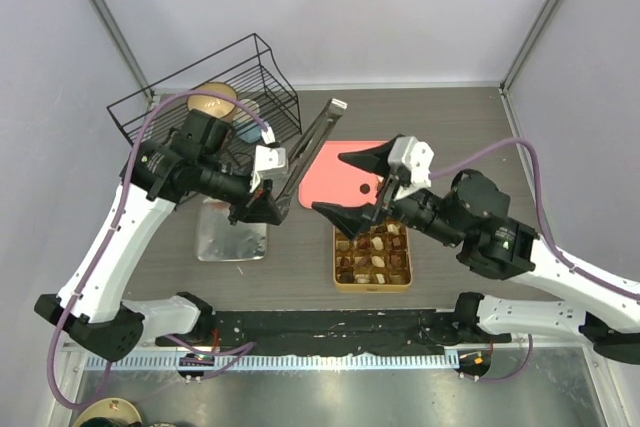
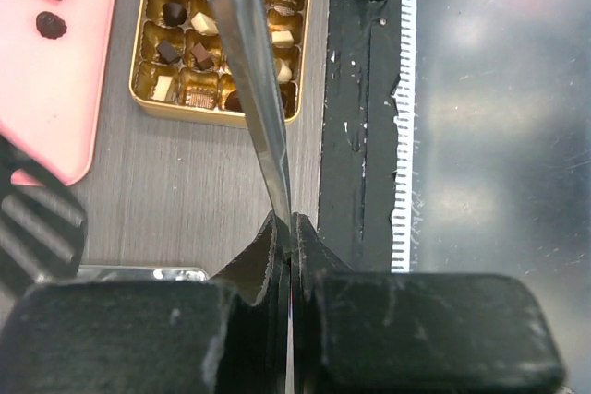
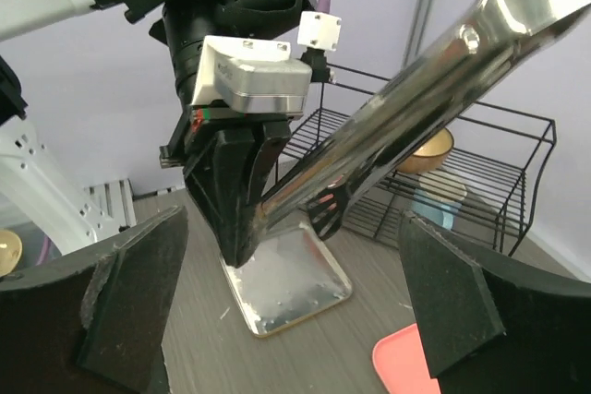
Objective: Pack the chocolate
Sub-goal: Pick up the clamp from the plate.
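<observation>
The chocolate shows as small dark and cream pieces in the gold gridded tin [image 1: 372, 255] [image 2: 222, 39]. A few more lie on the pink tray [image 1: 340, 169] [image 2: 55, 89], among them one dark piece [image 1: 365, 188] [image 2: 51, 25]. My left gripper [image 1: 262, 209] [image 2: 291, 223] is shut on the end of a long shiny metal tool [image 1: 312, 147] [image 2: 249, 62] [image 3: 416, 108]. The tool slants up and away over the table. My right gripper [image 1: 350, 185] [image 3: 291, 228] hangs wide open over the seam between tray and tin. Nothing is between its fingers.
A flat silver lid [image 1: 232, 237] [image 3: 286, 288] lies on the table under the left gripper. A black wire basket [image 1: 210, 97] [image 3: 462, 182] holding a tan bowl [image 1: 213, 99] [image 3: 429, 149] stands at the back left. The black rail [image 1: 330, 327] runs along the near edge.
</observation>
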Robot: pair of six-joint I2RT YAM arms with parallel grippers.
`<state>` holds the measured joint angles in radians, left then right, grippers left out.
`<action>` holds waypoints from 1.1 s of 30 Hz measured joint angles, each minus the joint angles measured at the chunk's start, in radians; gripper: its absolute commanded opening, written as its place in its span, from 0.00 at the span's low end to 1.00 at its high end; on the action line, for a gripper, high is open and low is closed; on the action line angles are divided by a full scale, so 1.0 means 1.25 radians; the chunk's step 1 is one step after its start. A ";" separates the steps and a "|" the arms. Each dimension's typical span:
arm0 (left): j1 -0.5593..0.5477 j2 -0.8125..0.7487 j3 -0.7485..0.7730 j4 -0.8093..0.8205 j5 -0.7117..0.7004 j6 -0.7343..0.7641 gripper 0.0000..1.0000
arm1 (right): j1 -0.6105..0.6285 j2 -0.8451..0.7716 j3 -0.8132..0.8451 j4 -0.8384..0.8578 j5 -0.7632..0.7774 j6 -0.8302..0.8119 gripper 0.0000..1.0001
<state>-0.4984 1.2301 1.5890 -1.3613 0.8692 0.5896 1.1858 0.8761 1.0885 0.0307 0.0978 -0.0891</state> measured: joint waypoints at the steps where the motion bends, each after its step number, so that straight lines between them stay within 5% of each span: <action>1: -0.007 -0.002 0.000 0.000 -0.006 0.002 0.01 | -0.021 0.016 0.025 -0.028 -0.034 0.001 1.00; 12: -0.031 -0.044 0.000 0.000 0.005 0.017 0.01 | -0.401 0.166 0.215 -0.180 -0.506 0.087 1.00; 22: -0.054 -0.015 -0.005 0.000 0.040 0.017 0.01 | -0.441 0.214 0.256 -0.151 -0.744 0.105 1.00; 33: -0.058 0.003 -0.005 -0.001 0.041 0.018 0.01 | -0.441 0.273 0.223 -0.019 -0.830 0.193 1.00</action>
<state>-0.5705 1.2335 1.5829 -1.3621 0.9199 0.6121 0.6346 1.2171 1.3674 0.0067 -0.9394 0.1524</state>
